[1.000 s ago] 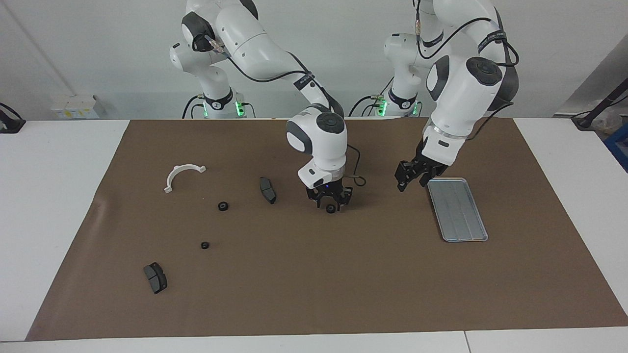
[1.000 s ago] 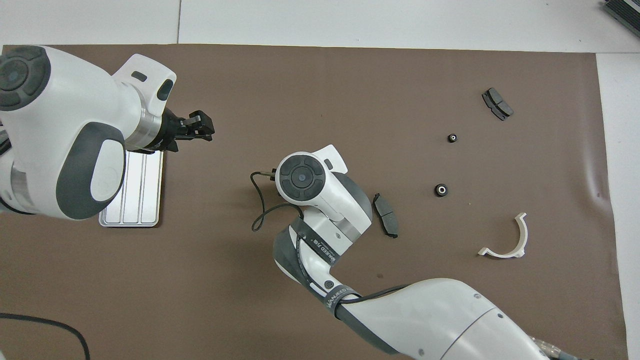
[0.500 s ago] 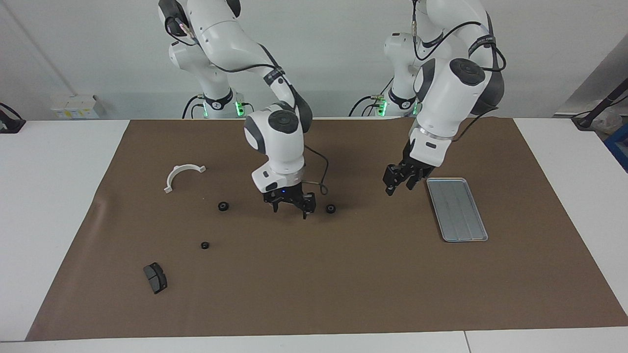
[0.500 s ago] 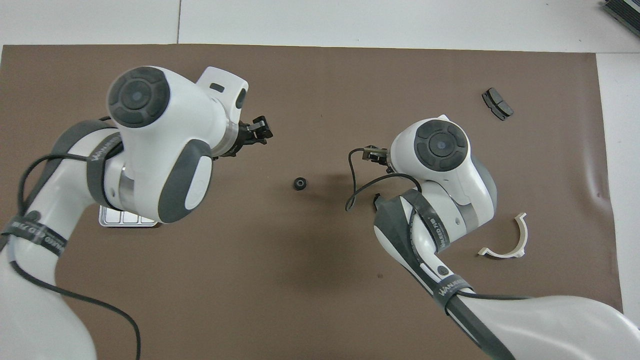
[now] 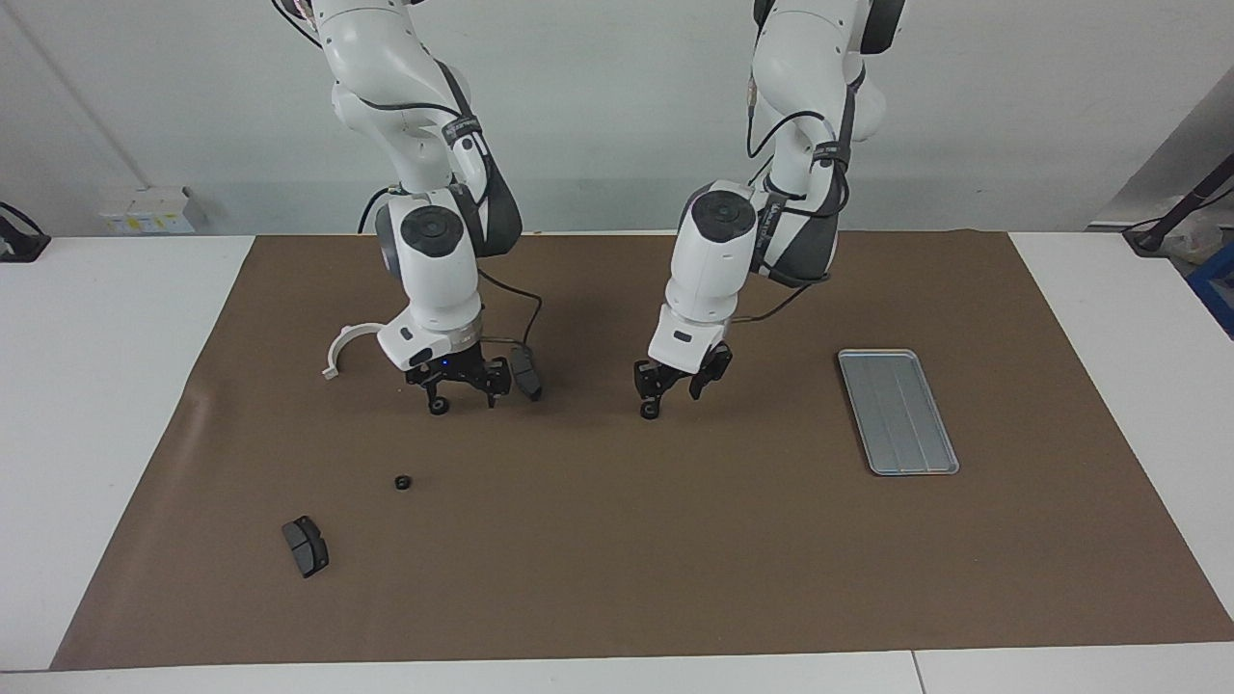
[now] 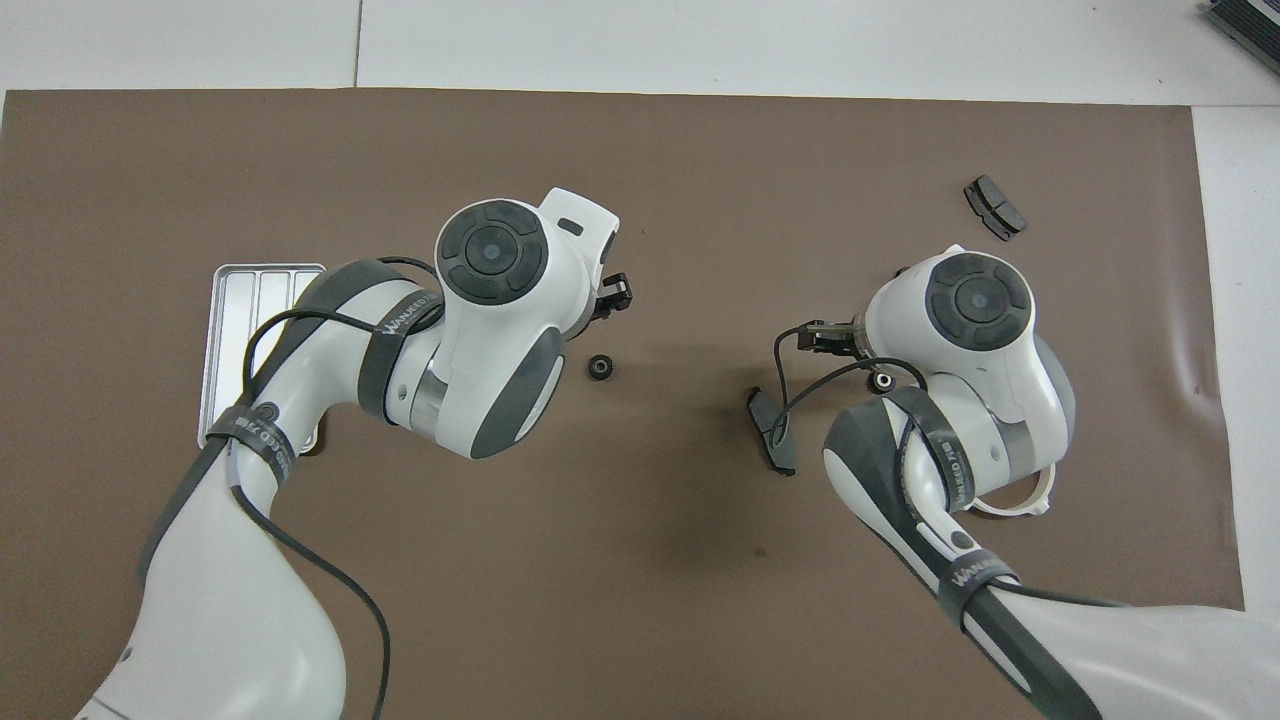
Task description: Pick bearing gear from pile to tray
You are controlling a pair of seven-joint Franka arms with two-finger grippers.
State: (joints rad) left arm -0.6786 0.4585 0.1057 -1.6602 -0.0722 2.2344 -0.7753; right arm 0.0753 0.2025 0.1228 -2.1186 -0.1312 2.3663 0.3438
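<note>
Seen from the facing camera, the left gripper [image 5: 675, 386] hovers mid-mat, one fingertip just above a black gear [image 5: 651, 412]; whether its fingers have closed cannot be told. The right gripper [image 5: 461, 384], fingers spread and empty, has one fingertip over another gear [image 5: 439, 406]. At three o'clock from both lies the tray [image 5: 898, 412], bare. From overhead, the central gear [image 6: 599, 368] sits just clear of the left wrist. A good pick likely means centring over each gear before squeezing.
</note>
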